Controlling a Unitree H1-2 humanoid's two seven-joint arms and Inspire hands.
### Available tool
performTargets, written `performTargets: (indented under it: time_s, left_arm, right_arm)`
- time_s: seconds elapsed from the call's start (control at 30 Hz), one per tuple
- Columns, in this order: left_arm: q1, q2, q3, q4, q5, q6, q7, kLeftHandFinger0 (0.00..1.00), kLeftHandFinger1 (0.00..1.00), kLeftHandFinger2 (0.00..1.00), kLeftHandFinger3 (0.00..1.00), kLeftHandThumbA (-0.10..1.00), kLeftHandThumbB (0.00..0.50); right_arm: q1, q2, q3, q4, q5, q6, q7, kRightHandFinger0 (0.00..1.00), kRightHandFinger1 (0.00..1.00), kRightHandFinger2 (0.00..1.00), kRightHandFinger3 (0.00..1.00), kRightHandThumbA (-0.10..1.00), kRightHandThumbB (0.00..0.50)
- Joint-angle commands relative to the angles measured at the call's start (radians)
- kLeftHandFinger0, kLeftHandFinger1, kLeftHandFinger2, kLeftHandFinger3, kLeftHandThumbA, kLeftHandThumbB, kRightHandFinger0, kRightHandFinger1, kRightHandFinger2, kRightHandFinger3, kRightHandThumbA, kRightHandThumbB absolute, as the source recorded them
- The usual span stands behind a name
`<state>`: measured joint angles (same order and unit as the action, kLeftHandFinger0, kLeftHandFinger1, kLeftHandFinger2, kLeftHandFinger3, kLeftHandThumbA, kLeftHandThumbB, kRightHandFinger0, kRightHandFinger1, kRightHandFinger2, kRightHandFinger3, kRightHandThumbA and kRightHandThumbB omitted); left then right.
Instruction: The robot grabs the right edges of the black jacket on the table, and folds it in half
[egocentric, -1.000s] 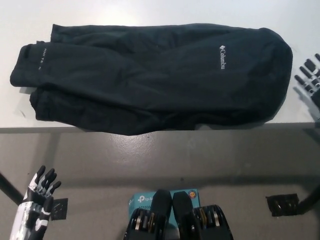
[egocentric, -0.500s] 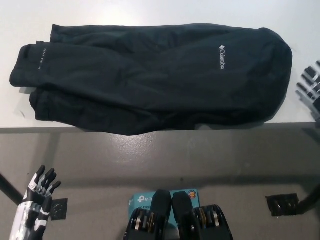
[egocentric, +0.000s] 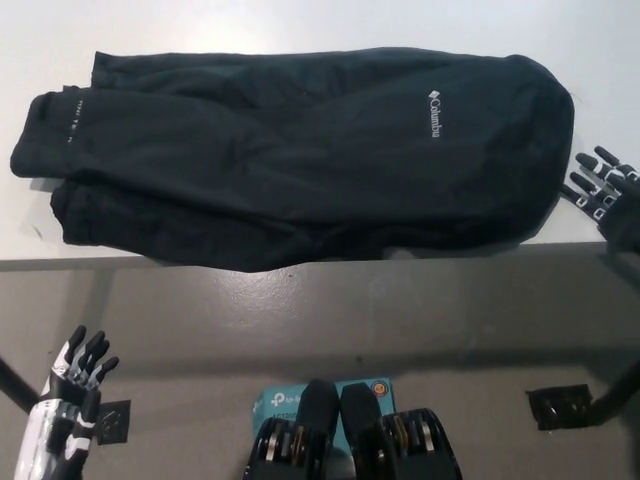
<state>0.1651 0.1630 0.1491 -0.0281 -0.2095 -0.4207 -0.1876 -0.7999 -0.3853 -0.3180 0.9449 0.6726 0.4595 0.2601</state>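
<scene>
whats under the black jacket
The black jacket lies flat on the white table, its front hem slightly over the table's near edge. Anything else beneath it is covered. The right hand is beside it, not under; the left hand hangs low.

The right hand has swung in from the table's right edge, more of it now in view, fingers spread and reaching toward the jacket's right end, still just short of it. The whole view has slid a little left, so that's the camera moving, not the jacket.
</scene>
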Motion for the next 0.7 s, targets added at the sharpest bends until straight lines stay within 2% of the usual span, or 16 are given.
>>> performTargets:
  time_s: [0.0, 0.2, 0.37, 0.57, 0.67]
  left_arm:
    - [-0.002, 0.020, 0.012, -0.037, -0.026, -0.037, -0.001, 0.98, 1.00, 1.00, 1.00, 0.74, 0.498]
    - [-0.006, 0.026, 0.011, -0.034, -0.021, -0.042, -0.005, 0.98, 1.00, 1.00, 1.00, 0.73, 0.487]
    - [-0.003, 0.024, 0.011, -0.043, -0.022, -0.026, -0.001, 0.97, 1.00, 1.00, 1.00, 0.73, 0.498]
    - [-0.005, 0.027, 0.009, -0.044, -0.023, -0.015, -0.002, 0.97, 1.00, 1.00, 1.00, 0.74, 0.500]
    - [-0.009, 0.024, 0.012, -0.041, -0.029, -0.021, 0.000, 0.96, 1.00, 1.00, 1.00, 0.73, 0.497]
  right_arm:
    - [-0.075, -0.023, -0.009, -0.003, -0.016, 0.009, 0.047, 1.00, 1.00, 1.00, 1.00, 1.00, 0.398]
    - [-0.105, -0.021, -0.014, -0.006, 0.033, 0.010, 0.074, 1.00, 1.00, 1.00, 1.00, 1.00, 0.425]
    - [-0.121, -0.009, 0.012, -0.022, 0.035, 0.010, 0.094, 1.00, 1.00, 1.00, 1.00, 1.00, 0.451]
    - [-0.124, 0.016, 0.033, -0.015, 0.077, 0.010, 0.096, 1.00, 1.00, 1.00, 1.00, 1.00, 0.425]
    - [-0.125, 0.029, 0.047, -0.004, 0.072, 0.010, 0.106, 1.00, 1.00, 1.00, 1.00, 1.00, 0.431]
